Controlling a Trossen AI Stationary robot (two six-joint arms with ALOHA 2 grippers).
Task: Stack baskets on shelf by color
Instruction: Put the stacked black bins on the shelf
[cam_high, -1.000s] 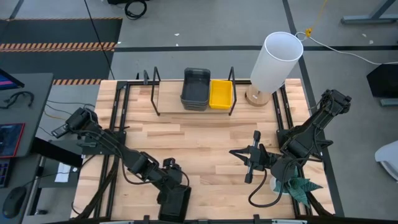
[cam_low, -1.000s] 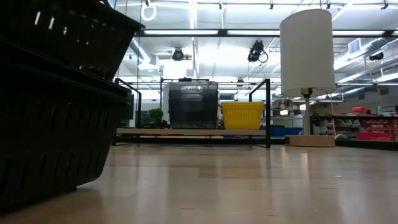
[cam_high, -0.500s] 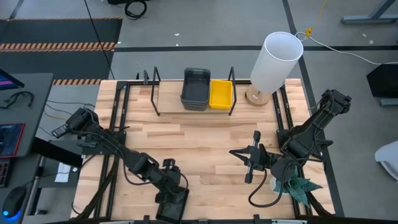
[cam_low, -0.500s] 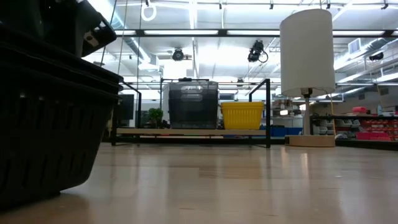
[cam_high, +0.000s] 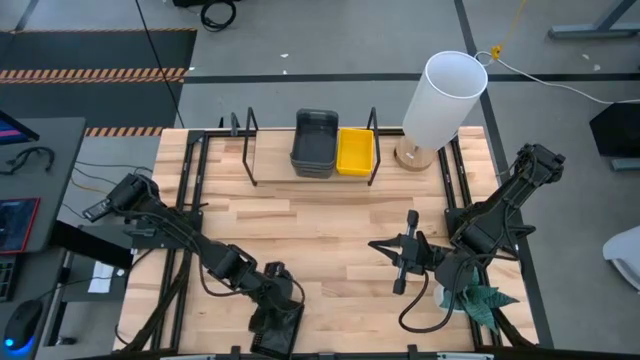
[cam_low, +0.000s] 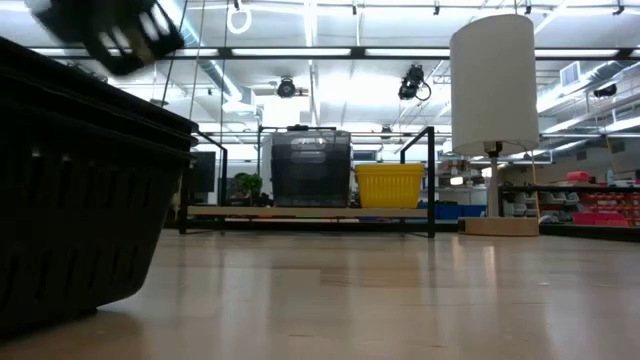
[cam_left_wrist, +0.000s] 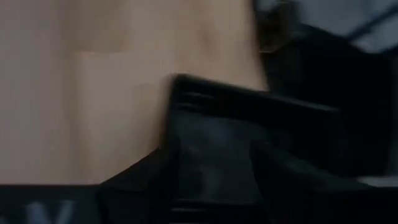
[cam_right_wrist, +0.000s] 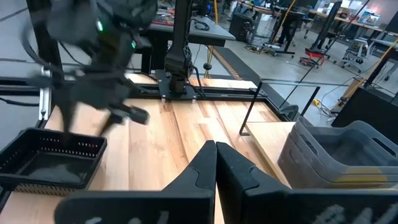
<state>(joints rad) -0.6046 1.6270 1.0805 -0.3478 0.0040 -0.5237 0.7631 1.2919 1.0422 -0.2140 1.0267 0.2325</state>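
Observation:
Two nested black mesh baskets rest at the table's near edge, left of the middle; they fill the left of the low view (cam_low: 80, 200). My left gripper (cam_high: 276, 284) hovers open just above their far rim, clear of them (cam_low: 120, 35). On the shelf (cam_high: 270, 170) at the far side stand stacked dark grey baskets (cam_high: 314, 143) and, right beside them, a yellow basket (cam_high: 355, 150). My right gripper (cam_high: 400, 256) waits shut over the table's right half, holding nothing.
A tall white lamp (cam_high: 442, 98) on a wooden base stands at the far right, next to the shelf's right upright. A green object (cam_high: 482, 302) lies at the near right edge. Bare tabletop (cam_high: 330, 230) lies between the shelf and both grippers.
A black mesh basket that my left gripper held tilted, far end up, has come down level at the table's near edge. My left gripper has opened, let go of it and risen clear above its rim.

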